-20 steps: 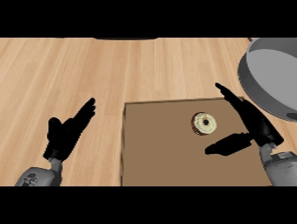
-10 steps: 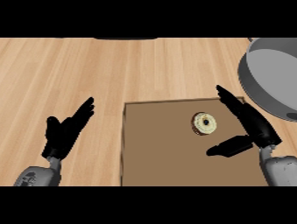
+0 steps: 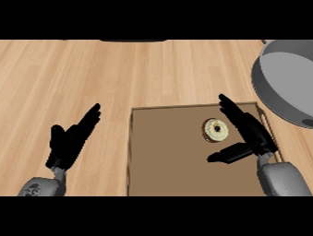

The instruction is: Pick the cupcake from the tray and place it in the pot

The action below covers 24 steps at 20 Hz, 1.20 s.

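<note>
Cupcake first: we see the small round pale-topped cupcake [image 3: 217, 130] on the flat brown tray [image 3: 165, 156], just left of our black right hand [image 3: 249, 133], apparently not touching; its fingers are straight, thumb spread. The left hand [image 3: 70, 140] rests open, well apart.

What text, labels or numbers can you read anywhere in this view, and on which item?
None: no word, label, brand, number or sign shows in the head view.
Cupcake: plain, only a dark spot in the middle of its top.
Tray: bare brown surface.
Pot: plain grey, no marking.
Counter: wood grain only.
</note>
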### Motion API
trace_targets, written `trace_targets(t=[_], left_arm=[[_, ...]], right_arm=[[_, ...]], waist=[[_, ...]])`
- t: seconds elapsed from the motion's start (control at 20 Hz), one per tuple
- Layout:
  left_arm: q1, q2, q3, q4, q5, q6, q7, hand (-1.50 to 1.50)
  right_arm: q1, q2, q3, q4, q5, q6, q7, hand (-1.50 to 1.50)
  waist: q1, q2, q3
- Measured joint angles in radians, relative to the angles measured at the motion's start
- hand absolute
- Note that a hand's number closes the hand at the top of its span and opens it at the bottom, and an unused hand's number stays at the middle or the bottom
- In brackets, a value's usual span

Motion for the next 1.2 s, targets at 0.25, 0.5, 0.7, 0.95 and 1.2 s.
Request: trace_targets(t=[0.25,0.5,0.7,0.95,1.2], left_arm=[[0.001,-0.006,0.01,-0.011,-0.008,-0.013,0.026,0.0],[0.003,-0.016,0.009,-0.012,-0.015,-0.013,0.038,0.0],[0.007,-0.019,0.009,0.001,-0.023,-0.021,0.007,0.0],[-0.004,-0.014,0.023,0.004,-0.019,-0.029,0.019,0.0],[-0.003,-0.005,0.048,0.012,-0.007,-0.036,0.015,0.0]], right_arm=[[-0.02,0.017,-0.025,0.096,0.007,0.022,-0.112,1.5],[-0.021,0.006,0.006,0.155,0.099,0.007,-0.266,1.5],[-0.029,0.026,-0.01,0.202,0.091,0.005,-0.336,1.5],[-0.026,0.048,-0.027,0.239,0.091,-0.01,-0.433,1.5],[0.021,0.055,-0.094,0.202,0.097,-0.139,-0.474,1.5]], waist=[[-0.005,-0.014,-0.012],[-0.005,-0.02,-0.018],[-0.005,-0.024,-0.022],[-0.007,-0.023,-0.024],[-0.017,-0.019,-0.016]])
